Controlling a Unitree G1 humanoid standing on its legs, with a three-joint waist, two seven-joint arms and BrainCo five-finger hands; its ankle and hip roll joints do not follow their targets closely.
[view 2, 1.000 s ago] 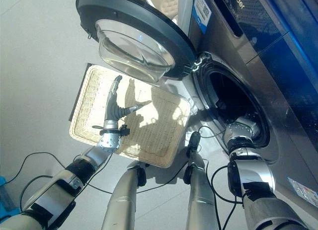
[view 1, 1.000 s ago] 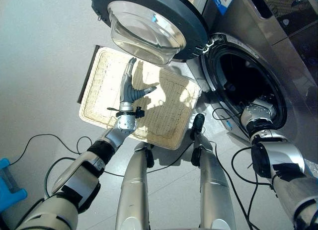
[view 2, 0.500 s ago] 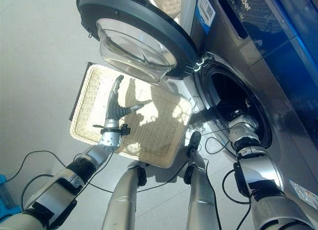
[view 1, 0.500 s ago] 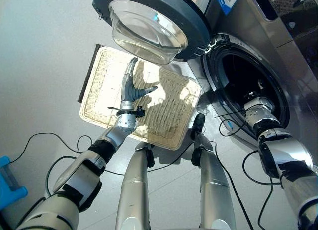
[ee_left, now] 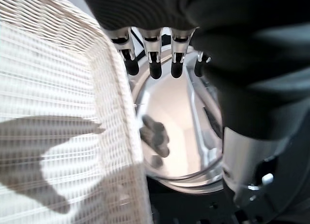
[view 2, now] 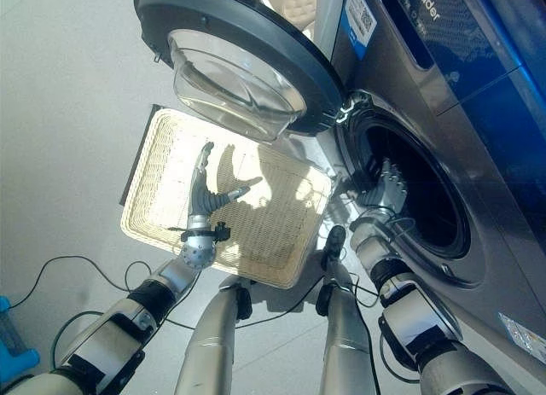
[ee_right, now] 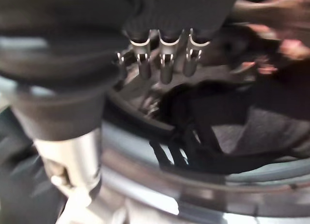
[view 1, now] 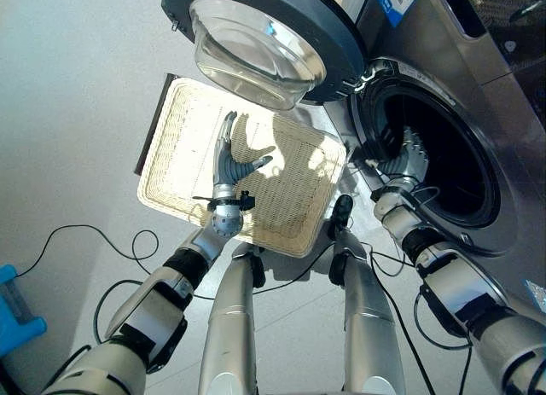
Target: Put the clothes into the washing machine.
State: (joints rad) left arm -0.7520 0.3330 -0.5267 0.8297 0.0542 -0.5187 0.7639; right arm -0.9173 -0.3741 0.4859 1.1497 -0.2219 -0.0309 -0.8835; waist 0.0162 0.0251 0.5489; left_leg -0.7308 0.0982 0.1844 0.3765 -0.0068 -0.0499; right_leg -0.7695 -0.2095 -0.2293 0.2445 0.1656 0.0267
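The washing machine stands at the right with its round door swung wide open. In the right wrist view dark clothes lie inside the drum, and my hand's dark shadow falls on the rim. My right hand is at the lower left edge of the drum opening, open with its fingers spread and holding nothing. My left hand hovers open over the flat wicker basket on the floor, fingers straight. The hand's shadow falls on the basket's woven bottom.
The open door's glass bowl overhangs the basket's far edge, close to my left hand's fingertips. A blue object sits on the grey floor at the lower left.
My right hand has come out of the drum to the opening's lower left edge, with fingers now spread. My left hand has lowered slightly over the basket.
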